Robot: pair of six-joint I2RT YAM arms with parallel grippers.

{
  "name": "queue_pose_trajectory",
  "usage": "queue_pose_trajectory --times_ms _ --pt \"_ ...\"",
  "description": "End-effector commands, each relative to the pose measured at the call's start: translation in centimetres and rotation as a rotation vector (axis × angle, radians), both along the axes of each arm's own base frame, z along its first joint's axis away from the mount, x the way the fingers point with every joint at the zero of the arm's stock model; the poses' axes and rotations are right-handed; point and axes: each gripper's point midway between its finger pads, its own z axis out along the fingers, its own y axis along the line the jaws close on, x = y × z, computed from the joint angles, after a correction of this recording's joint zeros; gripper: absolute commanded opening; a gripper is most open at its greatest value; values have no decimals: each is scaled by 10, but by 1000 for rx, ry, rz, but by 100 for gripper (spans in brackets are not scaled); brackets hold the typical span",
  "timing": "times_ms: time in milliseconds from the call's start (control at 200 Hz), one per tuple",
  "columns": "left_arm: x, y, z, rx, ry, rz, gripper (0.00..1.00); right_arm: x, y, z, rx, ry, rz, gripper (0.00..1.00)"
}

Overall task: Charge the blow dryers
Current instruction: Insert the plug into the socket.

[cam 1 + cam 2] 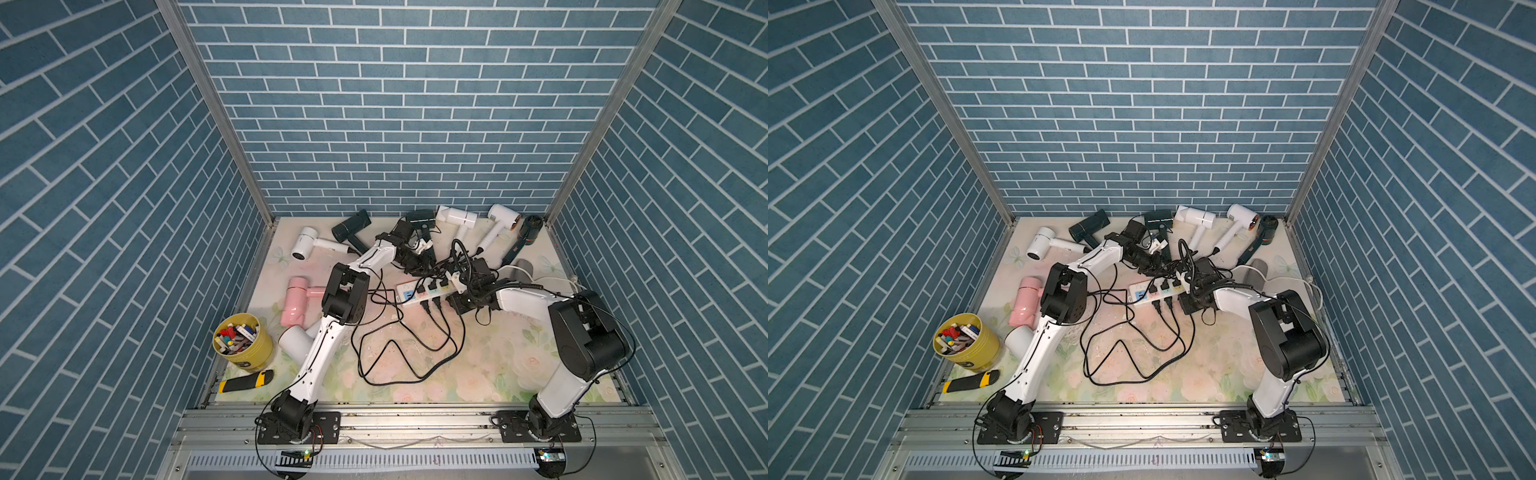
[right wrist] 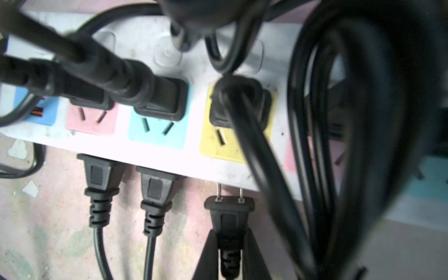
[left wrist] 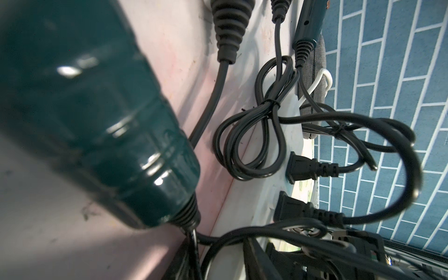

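Several blow dryers lie along the back of the mat: white ones (image 1: 307, 245) (image 1: 455, 218) (image 1: 500, 220), dark ones (image 1: 351, 230) (image 1: 530, 230); a pink one (image 1: 297, 299) lies at the left. My left gripper (image 1: 417, 259) (image 3: 218, 261) sits at the handle end of a dark green blow dryer (image 3: 97, 109), part open near its bunched black cord (image 3: 192, 249). My right gripper (image 1: 455, 302) (image 2: 229, 232) is shut on a black plug (image 2: 229, 206). Its two prongs are partly inside a side socket of the white power strip (image 1: 409, 293) (image 2: 194, 167). Two plugs (image 2: 100, 174) (image 2: 155, 184) sit fully in beside it.
Loose black cords (image 1: 399, 353) loop over the middle of the mat. A yellow cup of pens (image 1: 245, 343) and a yellow-black utility knife (image 1: 247, 381) lie at the front left. A grey cylinder (image 1: 519, 270) stands behind my right arm. Another white dryer (image 1: 295, 340) lies under my left arm.
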Motion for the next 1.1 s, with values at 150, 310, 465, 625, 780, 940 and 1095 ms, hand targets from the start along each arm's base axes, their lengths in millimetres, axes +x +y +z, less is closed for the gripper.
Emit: queue_pose_trajectory --times_ms 150,310,465,625,780,940,1095 --pt "-51 -8 -67 119 154 -75 39 81 28 90 183 -371 -40 0" --pt "-53 -8 -68 120 155 -80 39 85 31 103 207 -414 -34 0" --pt "-54 -10 -70 118 154 -83 39 90 33 81 186 -378 -35 0" --pt "-57 -11 -71 118 158 -92 39 94 31 57 155 -329 -58 0" --pt "-60 -10 -73 124 162 -102 39 96 30 88 167 -368 -67 0" --pt "-63 -9 -72 124 158 -105 39 102 24 116 154 -426 -98 0" --pt "-68 -5 -72 125 158 -107 38 106 24 121 189 -454 -133 0"
